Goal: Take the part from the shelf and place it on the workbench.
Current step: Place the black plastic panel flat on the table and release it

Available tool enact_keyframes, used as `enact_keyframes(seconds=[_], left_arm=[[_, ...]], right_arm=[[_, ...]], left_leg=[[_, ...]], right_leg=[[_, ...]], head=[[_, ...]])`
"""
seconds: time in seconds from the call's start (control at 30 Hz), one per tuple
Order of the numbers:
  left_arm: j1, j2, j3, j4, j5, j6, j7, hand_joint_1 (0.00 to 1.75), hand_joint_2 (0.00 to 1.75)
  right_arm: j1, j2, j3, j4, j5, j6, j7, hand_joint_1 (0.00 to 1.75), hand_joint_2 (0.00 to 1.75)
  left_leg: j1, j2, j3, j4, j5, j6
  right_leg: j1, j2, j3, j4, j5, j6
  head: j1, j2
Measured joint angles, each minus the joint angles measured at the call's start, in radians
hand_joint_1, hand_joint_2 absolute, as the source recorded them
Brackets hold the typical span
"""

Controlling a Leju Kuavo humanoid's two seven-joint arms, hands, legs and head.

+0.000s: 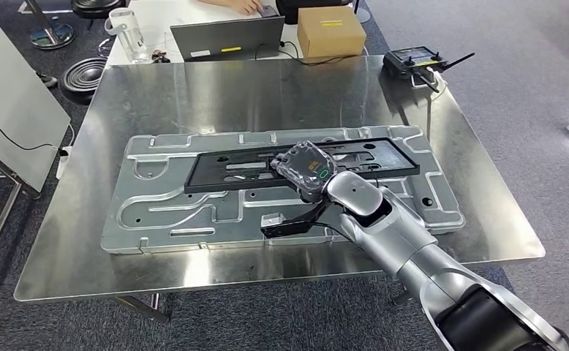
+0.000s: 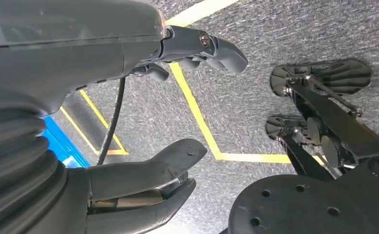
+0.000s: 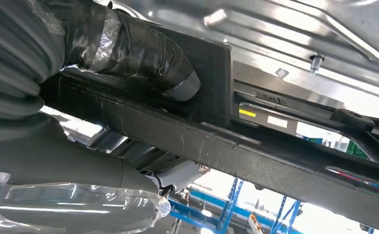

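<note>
the black frame part [image 1: 296,164] is held centre frame in the head view, long axis running left to right with a slight upward tilt to the right, in the air above the stamped metal panel [image 1: 150,219] on the steel workbench [image 1: 216,91]. the right hand [image 1: 305,170] sits right at its middle — in the right wrist view its fingers [image 3: 143,53] wrap over the bar and the thumb [image 3: 80,165] sits under, gripping it. lowering it and then letting go look like the remaining steps. the left hand [image 2: 178,122] hangs over floor — fingers apart, holding nothing.

Silver right arm [image 1: 406,245], grey ribbed wrist cover [image 2: 17,161].
</note>
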Motion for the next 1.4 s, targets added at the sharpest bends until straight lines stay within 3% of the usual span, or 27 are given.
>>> enact_keyframes(seconds=[0.03, 0.17, 0.33, 0.47, 1.1, 1.23, 1.3, 1.37, 1.4], left_arm=[[0.000, 0.000, 0.000, 0.000, 0.000, 0.000, 0.000, 0.00, 1.75], [-0.001, 0.000, 0.002, 0.000, -0.003, 0.000, 0.000, 0.00, 1.75], [-0.001, 0.000, 0.004, 0.000, -0.011, 0.000, 0.000, 0.00, 1.75], [-0.002, 0.000, 0.006, 0.000, -0.013, 0.000, 0.000, 0.00, 0.00], [-0.003, 0.000, 0.029, 0.000, -0.032, -0.002, 0.001, 0.00, 0.00], [-0.001, 0.002, 0.043, 0.000, -0.044, -0.006, 0.000, 0.00, 0.00], [0.000, 0.002, 0.051, 0.000, -0.049, -0.007, 0.000, 0.00, 0.00], [0.000, 0.002, 0.057, 0.000, -0.052, -0.008, 0.000, 0.00, 0.00], [0.001, 0.002, 0.061, 0.000, -0.053, -0.008, 0.000, 0.00, 0.00]], right_arm=[[0.000, 0.000, 0.000, 0.004, 0.000, 0.000, 0.000, 1.75, 1.75], [0.001, 0.000, -0.001, 0.023, -0.001, -0.002, -0.004, 0.00, 0.00], [0.007, 0.000, -0.007, 0.053, -0.007, -0.008, -0.023, 0.00, 0.00], [0.015, 0.000, -0.008, 0.081, -0.015, -0.013, -0.033, 0.00, 0.00], [0.021, 0.011, -0.017, 0.130, -0.040, -0.021, -0.082, 0.00, 0.00], [0.036, 0.009, -0.018, 0.083, -0.066, -0.017, -0.114, 0.00, 0.00], [0.044, 0.004, -0.018, 0.037, -0.079, -0.009, -0.125, 0.00, 0.00], [0.060, -0.004, -0.018, -0.010, -0.089, 0.000, -0.128, 0.00, 0.00], [0.071, -0.009, -0.017, -0.032, -0.092, 0.004, -0.129, 0.00, 0.00]], left_leg=[[-0.001, 0.000, 0.000, 0.000, -0.001, 0.001], [-0.002, 0.000, 0.001, 0.000, -0.002, 0.003], [-0.002, 0.000, 0.003, 0.000, -0.001, 0.003], [0.000, 0.000, 0.005, -0.001, -0.001, 0.002], [0.000, 0.001, 0.007, -0.003, -0.002, 0.002], [0.004, 0.004, 0.018, -0.022, 0.009, 0.022], [0.010, 0.009, 0.027, -0.041, 0.020, 0.027], [0.008, 0.011, 0.027, -0.043, 0.022, 0.028], [0.009, 0.011, 0.026, -0.042, 0.022, 0.028]], right_leg=[[0.000, 0.000, 0.000, -0.001, 0.000, 0.001], [-0.002, 0.000, 0.001, -0.003, 0.000, 0.017], [-0.001, 0.000, 0.002, -0.003, 0.000, 0.022], [0.000, 0.000, 0.003, -0.002, -0.001, 0.022], [0.002, 0.000, 0.003, -0.001, -0.002, 0.020], [-0.002, 0.000, 0.006, -0.003, -0.005, 0.035], [-0.003, 0.001, -0.022, 0.064, -0.052, 0.038], [-0.008, 0.001, -0.082, 0.192, -0.115, 0.043], [-0.012, 0.001, -0.105, 0.241, -0.129, 0.046]], head=[[0.000, 0.000], [0.000, 0.000], [0.000, 0.000], [0.000, 0.000], [0.000, 0.000], [0.000, 0.000], [0.000, 0.000], [0.000, 0.000], [0.000, 0.000]])
